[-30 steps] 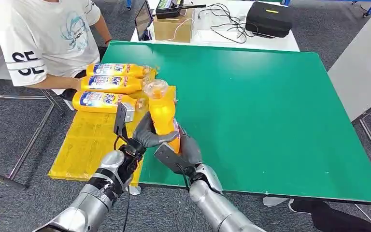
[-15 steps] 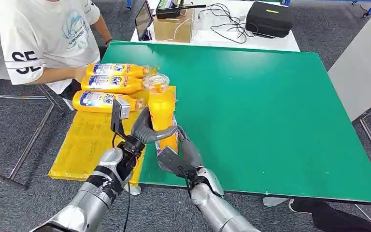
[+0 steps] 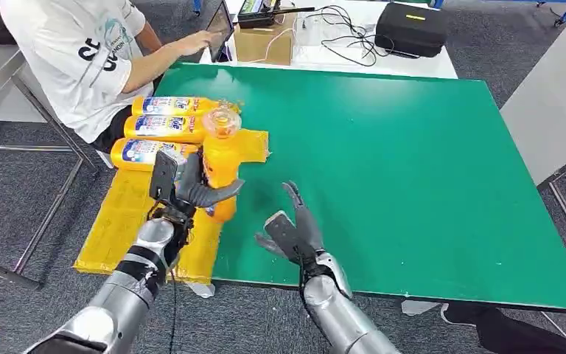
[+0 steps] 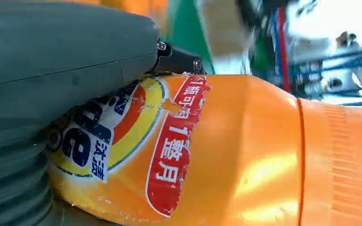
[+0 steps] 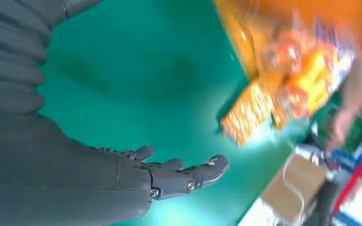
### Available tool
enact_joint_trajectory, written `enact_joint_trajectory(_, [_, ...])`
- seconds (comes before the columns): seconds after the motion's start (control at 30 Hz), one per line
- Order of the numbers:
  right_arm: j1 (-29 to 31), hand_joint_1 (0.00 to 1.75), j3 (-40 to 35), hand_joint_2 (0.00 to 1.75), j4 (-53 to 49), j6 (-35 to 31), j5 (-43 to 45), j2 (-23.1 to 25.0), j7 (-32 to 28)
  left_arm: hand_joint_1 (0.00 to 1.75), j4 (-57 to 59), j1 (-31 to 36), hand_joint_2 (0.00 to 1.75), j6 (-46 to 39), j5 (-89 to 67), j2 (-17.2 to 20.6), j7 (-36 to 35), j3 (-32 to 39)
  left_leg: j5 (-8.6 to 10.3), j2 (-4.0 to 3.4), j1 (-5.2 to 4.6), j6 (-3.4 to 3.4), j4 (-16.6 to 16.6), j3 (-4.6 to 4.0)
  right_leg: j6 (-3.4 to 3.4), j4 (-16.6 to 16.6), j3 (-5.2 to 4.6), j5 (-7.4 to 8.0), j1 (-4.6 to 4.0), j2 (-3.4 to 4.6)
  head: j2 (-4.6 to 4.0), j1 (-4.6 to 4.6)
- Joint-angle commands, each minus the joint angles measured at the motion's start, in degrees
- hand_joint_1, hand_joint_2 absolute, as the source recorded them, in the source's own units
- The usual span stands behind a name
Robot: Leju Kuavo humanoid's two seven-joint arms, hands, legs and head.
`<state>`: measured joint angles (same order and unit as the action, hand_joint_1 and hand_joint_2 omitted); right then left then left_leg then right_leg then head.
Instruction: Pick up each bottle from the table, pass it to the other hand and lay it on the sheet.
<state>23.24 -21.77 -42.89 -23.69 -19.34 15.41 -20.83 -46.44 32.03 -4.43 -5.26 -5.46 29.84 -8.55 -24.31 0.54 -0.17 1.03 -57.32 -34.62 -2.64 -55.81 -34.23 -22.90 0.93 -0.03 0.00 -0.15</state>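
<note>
My left hand [image 3: 199, 193] grips an orange bottle [image 3: 219, 164] upright above the yellow sheet [image 3: 136, 217]; its clear cap points up. Close up, the bottle's label [image 4: 169, 146] lies against my left hand's thumb [image 4: 66, 56]. My right hand [image 3: 295, 230] hovers open over the green table [image 3: 413, 169], fingers spread and holding nothing, apart from the bottle. In the right wrist view its fingers [image 5: 184, 176] stretch out over the green surface. Three more orange bottles [image 3: 166, 127] lie side by side on the sheet's far end.
A person in a white shirt [image 3: 81, 63] sits at the far left, one hand [image 3: 191, 44] reaching to a device by the table's corner. A cardboard box [image 3: 265, 40], cables and a black case [image 3: 411, 28] sit on the white table behind.
My right hand has let go of the bottle and drawn back, open. The left hand has carried the bottle leftward over the sheet. The person's arm moved from the bottles to the device.
</note>
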Motion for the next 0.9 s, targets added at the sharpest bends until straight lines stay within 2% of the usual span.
enact_joint_trajectory(0.03, [-1.8, 0.00, 5.9, 1.75, -8.6, 1.9, 2.0, -3.3, -1.0, 1.75, 19.4, 9.2, 1.75, -12.3, -21.1, 11.0, 1.7, -1.4, -0.09, -0.15, 0.10, -0.11, 0.0, 0.25, 0.15, 0.0, 0.21, -0.05, -0.11, 0.10, 0.00, 0.00])
enact_joint_trajectory(0.17, [-1.8, 0.00, 5.9, 1.75, -8.3, 1.9, 2.2, -3.0, -1.2, 1.75, 20.2, 9.4, 1.75, -11.4, -21.4, 11.4, 1.7, -0.9, -0.04, -0.09, 0.05, -0.06, 0.0, 0.12, 0.07, 0.0, 0.08, -0.05, -0.05, 0.01, 0.00, 0.00])
enact_joint_trajectory(0.37, [-1.1, 0.00, 6.3, 1.75, -7.9, 3.2, 3.3, -3.2, -2.1, 1.75, 23.7, 10.1, 1.75, -12.9, -34.3, 15.2, -0.9, -4.0, -0.06, -0.12, 0.08, -0.07, 0.0, 0.11, 0.09, 0.0, 0.11, -0.04, -0.07, 0.07, 0.00, 0.00])
enact_joint_trajectory(0.43, [-0.8, 0.00, 6.6, 1.75, -7.3, 3.9, 3.7, -3.1, -2.3, 1.75, 23.9, 9.0, 1.75, -8.0, -34.3, 15.7, 2.2, -3.0, -0.08, -0.17, 0.08, -0.09, 0.0, 0.14, 0.11, 0.0, 0.12, -0.05, -0.08, 0.12, 0.00, 0.02])
enact_joint_trajectory(0.5, [-0.5, 0.00, 6.7, 1.75, -6.2, 4.7, 4.0, -3.0, -2.7, 1.75, 24.9, 8.2, 1.75, -6.9, -38.7, 16.4, 2.4, -5.4, -0.06, -0.17, 0.07, -0.09, 0.0, 0.16, 0.11, 0.0, 0.13, -0.04, -0.06, 0.10, 0.00, 0.02])
enact_joint_trajectory(0.6, [0.0, 0.00, 6.5, 1.75, -5.2, 5.2, 4.2, -2.7, -3.2, 1.75, 27.5, 9.2, 1.75, -6.1, -45.7, 17.1, -0.9, -10.6, -0.10, -0.10, 0.10, -0.12, 0.0, 0.27, 0.15, 0.0, 0.26, -0.10, -0.10, 0.02, 0.00, 0.02])
enact_joint_trajectory(0.7, [0.7, 0.00, 6.0, 1.75, -4.5, 5.8, 4.2, -2.5, -3.4, 1.75, 29.4, 10.2, 1.75, -4.8, -50.2, 16.8, -3.7, -14.2, -0.07, -0.11, 0.07, -0.08, 0.0, 0.19, 0.10, 0.0, 0.17, -0.05, -0.06, 0.08, 0.00, 0.02])
enact_joint_trajectory(0.9, [2.0, 0.00, 4.8, 1.75, -2.8, 6.2, 4.1, -1.4, -3.5, 1.75, 30.8, 9.3, 1.75, -3.6, -50.0, 15.2, -4.9, -13.8, -0.09, -0.18, 0.06, -0.10, 0.0, 0.31, 0.13, 0.0, 0.28, -0.07, -0.06, 0.10, 0.00, 0.04])
